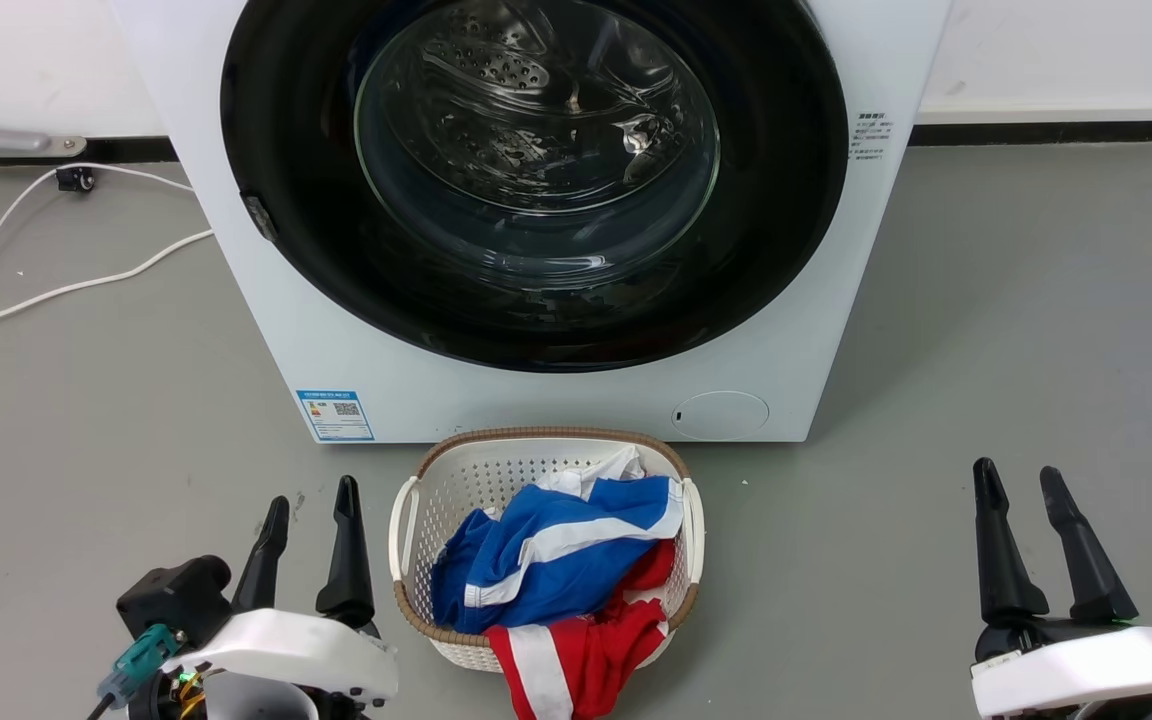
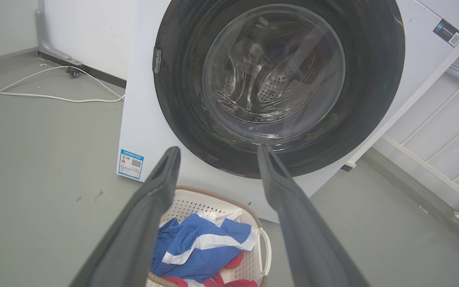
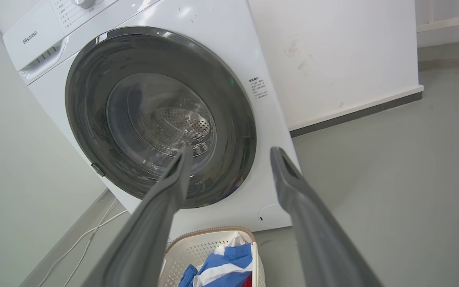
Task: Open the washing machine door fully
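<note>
Long dark left gripper point(image 1: 313, 492) and right gripper point(image 1: 1017, 468) were spread, empty; the round black-rimmed glass door point(image 1: 536, 180) was judged stiff, best pulled at its grey tab point(image 1: 258, 216).

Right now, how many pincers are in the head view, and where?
2. Left pincer at lower left, just left of the basket, open. Right pincer at lower right, open. Both are short of the door, touching nothing.

"Hisense" printed on the washing machine point(image 3: 213, 28) panel
</note>
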`<state>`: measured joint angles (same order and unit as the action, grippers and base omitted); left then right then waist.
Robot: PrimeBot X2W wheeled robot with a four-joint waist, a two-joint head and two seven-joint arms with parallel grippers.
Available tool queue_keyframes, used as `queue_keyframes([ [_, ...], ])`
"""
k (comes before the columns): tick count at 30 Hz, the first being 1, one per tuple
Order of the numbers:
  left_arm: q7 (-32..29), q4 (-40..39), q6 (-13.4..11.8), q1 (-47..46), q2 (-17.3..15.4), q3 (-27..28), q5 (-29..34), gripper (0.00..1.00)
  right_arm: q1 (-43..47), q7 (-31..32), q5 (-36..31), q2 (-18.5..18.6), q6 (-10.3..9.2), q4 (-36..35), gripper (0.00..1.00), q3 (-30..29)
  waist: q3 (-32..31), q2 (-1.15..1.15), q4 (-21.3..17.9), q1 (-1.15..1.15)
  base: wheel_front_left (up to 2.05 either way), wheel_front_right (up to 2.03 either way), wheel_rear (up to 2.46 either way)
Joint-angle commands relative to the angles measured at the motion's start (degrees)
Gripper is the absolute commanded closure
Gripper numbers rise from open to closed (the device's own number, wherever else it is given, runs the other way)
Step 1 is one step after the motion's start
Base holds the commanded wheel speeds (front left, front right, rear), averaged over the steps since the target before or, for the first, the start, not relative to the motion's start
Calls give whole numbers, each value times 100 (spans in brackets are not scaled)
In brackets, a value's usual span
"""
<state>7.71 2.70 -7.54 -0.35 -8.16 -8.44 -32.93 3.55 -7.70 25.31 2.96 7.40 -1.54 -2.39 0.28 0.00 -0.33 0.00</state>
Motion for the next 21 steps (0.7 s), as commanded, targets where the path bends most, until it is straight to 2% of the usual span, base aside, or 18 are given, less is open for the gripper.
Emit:
queue_keyframes([
  [1, 45, -92, 11, -13, -39, -14, 137, 0, -8, -55, -139, 4, 12, -107, 0, 1, -2, 0, -1, 0, 0, 0, 0],
  [13, 222, -145, 35, 85, 24, -53, 803, 0, 121, -226, -632, 1, 13, -302, 0, -3, -6, 0, -4, 0, 0, 0, 0],
  [21, 327, -195, 147, 171, 103, 19, 1167, 0, 204, -334, -964, -2, 13, -419, 0, -15, -2, 0, -14, 0, 0, 0, 0],
])
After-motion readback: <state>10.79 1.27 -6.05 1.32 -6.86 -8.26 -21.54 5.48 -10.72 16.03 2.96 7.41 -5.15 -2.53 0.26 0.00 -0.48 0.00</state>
